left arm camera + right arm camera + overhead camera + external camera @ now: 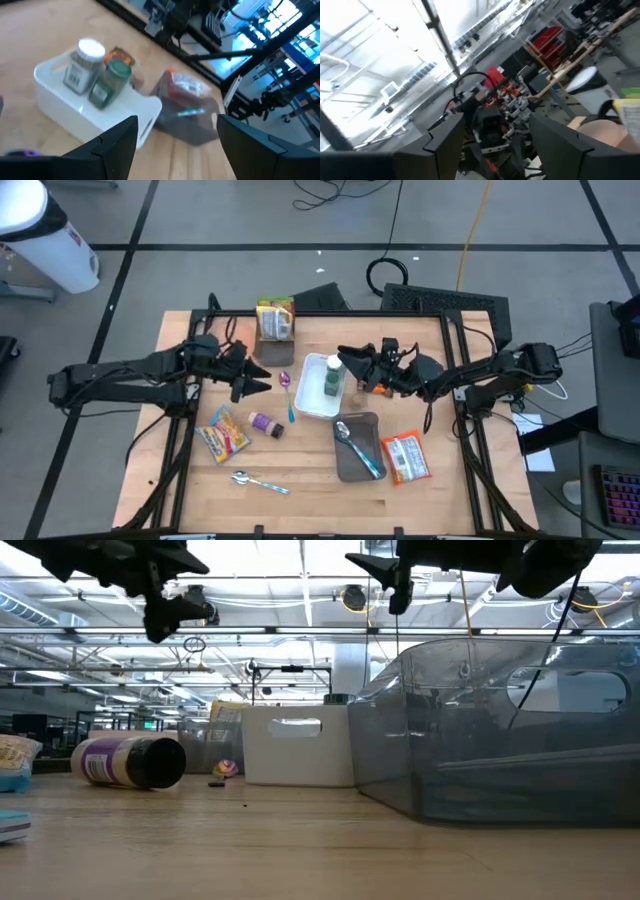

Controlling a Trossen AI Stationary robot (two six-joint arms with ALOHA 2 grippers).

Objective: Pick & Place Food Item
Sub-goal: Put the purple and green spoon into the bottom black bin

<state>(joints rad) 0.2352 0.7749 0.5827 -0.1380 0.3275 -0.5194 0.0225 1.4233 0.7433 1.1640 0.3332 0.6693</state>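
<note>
We take the small cylindrical jar with the purple label, lying on its side on the wooden counter, as the likeliest food item to move next. It sits between the yellow snack packet and the grey tray holding a spoon, just in front of the white rectangular bin that already holds a white-capped jar and a green-lidded jar.

We judge it light, rigid and smooth-sided. Lying down, it may roll if nudged, so we would close across its body at mid-length, square to its axis, and not on the cap.

Our left gripper hovers above the counter, jaws released and empty, near the jar but behind it and slightly to its left. Our right gripper hangs over the bin's far right edge, jaws likewise parted and holding nothing, farther from the jar.
</note>
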